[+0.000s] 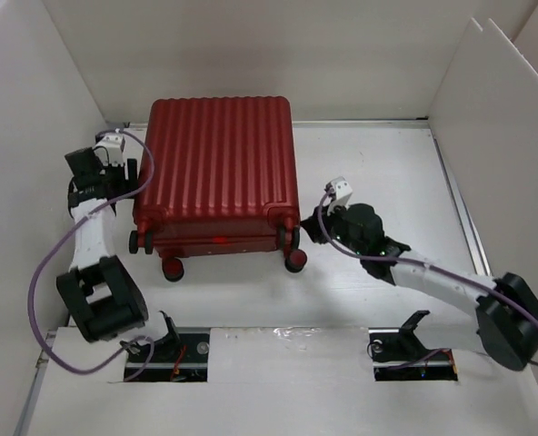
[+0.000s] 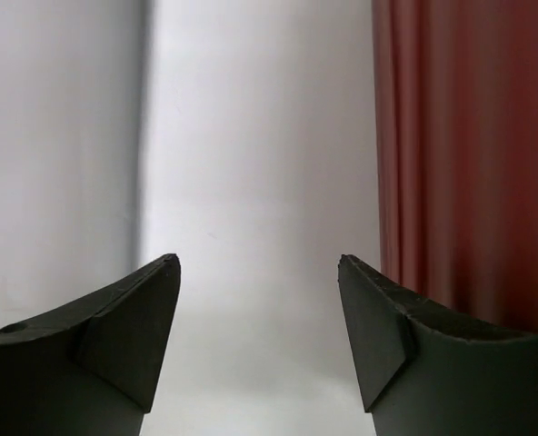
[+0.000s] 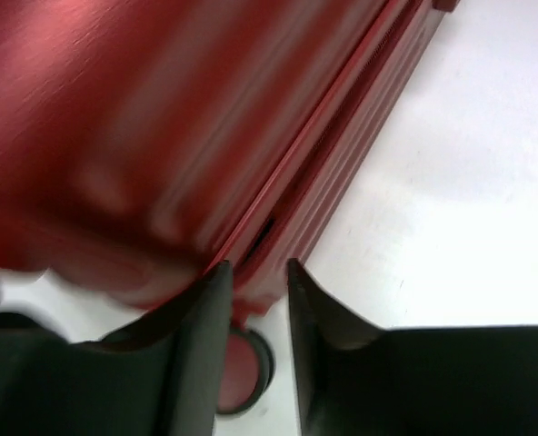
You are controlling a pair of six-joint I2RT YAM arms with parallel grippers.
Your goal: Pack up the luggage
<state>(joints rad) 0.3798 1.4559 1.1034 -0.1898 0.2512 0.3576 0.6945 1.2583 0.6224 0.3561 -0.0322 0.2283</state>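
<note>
The luggage [image 1: 219, 173] is a dark red ribbed hard-shell suitcase. It lies flat and closed on the white table, with its black wheels [image 1: 295, 262] toward me. My left gripper [image 1: 114, 150] is open and empty beside its left side; in the left wrist view [image 2: 258, 263] the red shell [image 2: 469, 154] fills the right. My right gripper [image 1: 310, 229] is at the suitcase's near right corner. In the right wrist view [image 3: 254, 265] its jaws stand a narrow gap apart, astride the corner by the seam [image 3: 278, 209], above a wheel [image 3: 242, 372]. The lining is hidden.
White walls [image 1: 14, 109] enclose the table on the left, back and right. The right wall panel [image 1: 487, 109] stands at an angle. The arm bases and their cables [image 1: 51, 272] sit at the near edge.
</note>
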